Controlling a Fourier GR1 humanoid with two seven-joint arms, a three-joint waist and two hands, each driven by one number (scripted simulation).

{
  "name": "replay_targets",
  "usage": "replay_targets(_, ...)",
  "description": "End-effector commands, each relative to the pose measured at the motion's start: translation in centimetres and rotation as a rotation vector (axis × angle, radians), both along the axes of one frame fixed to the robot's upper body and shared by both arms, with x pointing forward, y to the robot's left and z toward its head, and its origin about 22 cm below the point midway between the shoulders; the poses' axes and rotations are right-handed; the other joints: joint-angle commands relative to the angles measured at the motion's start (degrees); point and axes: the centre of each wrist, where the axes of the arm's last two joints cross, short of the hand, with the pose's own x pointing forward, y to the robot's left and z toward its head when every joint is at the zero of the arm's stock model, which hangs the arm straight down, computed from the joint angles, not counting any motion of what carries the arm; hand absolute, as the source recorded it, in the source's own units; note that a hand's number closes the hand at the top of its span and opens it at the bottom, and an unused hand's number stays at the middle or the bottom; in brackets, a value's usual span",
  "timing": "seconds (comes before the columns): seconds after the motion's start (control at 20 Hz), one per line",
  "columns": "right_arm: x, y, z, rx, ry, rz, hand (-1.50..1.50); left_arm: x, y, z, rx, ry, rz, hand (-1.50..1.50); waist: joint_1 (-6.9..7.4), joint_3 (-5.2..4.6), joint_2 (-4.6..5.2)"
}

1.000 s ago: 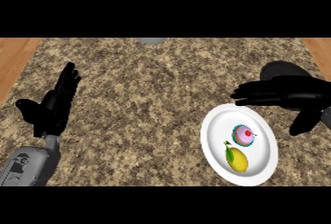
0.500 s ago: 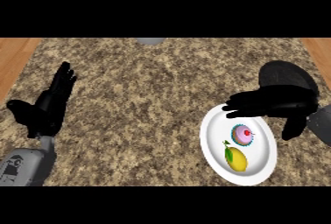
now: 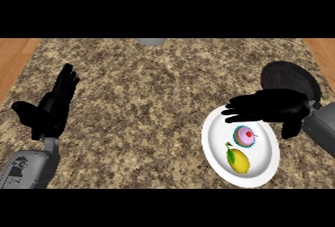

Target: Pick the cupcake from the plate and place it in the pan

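Landmark: the white plate (image 3: 219,153) on the granite tabletop (image 3: 150,97).

Cupcake (image 3: 245,135): sits on the plate's upper half, pink frosting with a red cherry facing up. Seen from above it is round, so no long axis is evident; upright as far as can be judged. A lemon (image 3: 239,160) lies just below it on the same plate.

Right hand (image 3: 268,108): over the plate's upper rim, just above the cupcake, fingers (image 3: 235,106) extended and close together, holding nothing.

Left hand (image 3: 49,111): well to the left of the plate, fingers straight, resting.

Pan (image 3: 288,80): dark and round, beyond the plate's upper right, partly hidden by the right hand.

Step in hand, by judgement: approach to the pick. The next move calls for lowering onto the cupcake and closing round its sides, clear of the lemon
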Motion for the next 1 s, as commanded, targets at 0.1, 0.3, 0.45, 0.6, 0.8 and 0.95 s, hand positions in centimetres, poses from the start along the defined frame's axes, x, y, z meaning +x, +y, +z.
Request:
replay_targets(0.1, -0.3, -0.9, 0.1, -0.063, -0.009, 0.03, -1.5, -1.4, 0.3, -0.9, -0.006, 0.002, -0.001, 0.0, -0.04, 0.0, -0.07)
replay_targets(0.3, -0.8, 0.3, -2.9, -0.079, 0.011, 0.022, -1.5, -1.0, 0.4, 1.0, 0.01, 0.003, 0.008, 0.0, 0.02, 0.01, -0.07)
replay_targets(0.45, -0.5, 2.9, -3.8, -0.074, 0.016, 0.034, -1.5, -0.8, 0.3, -0.8, 0.009, -0.009, 0.003, 0.0, 0.03, 0.0, -0.01)
replay_targets(0.6, -0.8, 2.7, -4.6, -0.098, -0.004, 0.034, -1.5, -1.5, -0.4, 0.2, -0.009, -0.002, 0.001, 0.0, 0.08, 0.01, -0.06)
replay_targets(0.8, 0.0, 2.5, -5.0, -0.136, -0.028, 0.037, -1.5, -1.2, 1.2, 1.7, 0.011, 0.0, -0.004, 0.0, 0.27, 0.02, -0.03)
replay_targets(0.95, -0.6, 3.5, -5.2, -0.149, -0.024, 0.048, -1.5, -1.3, 0.8, 0.1, -0.008, -0.006, 0.005, 0.0, 0.0, 0.0, -0.05)
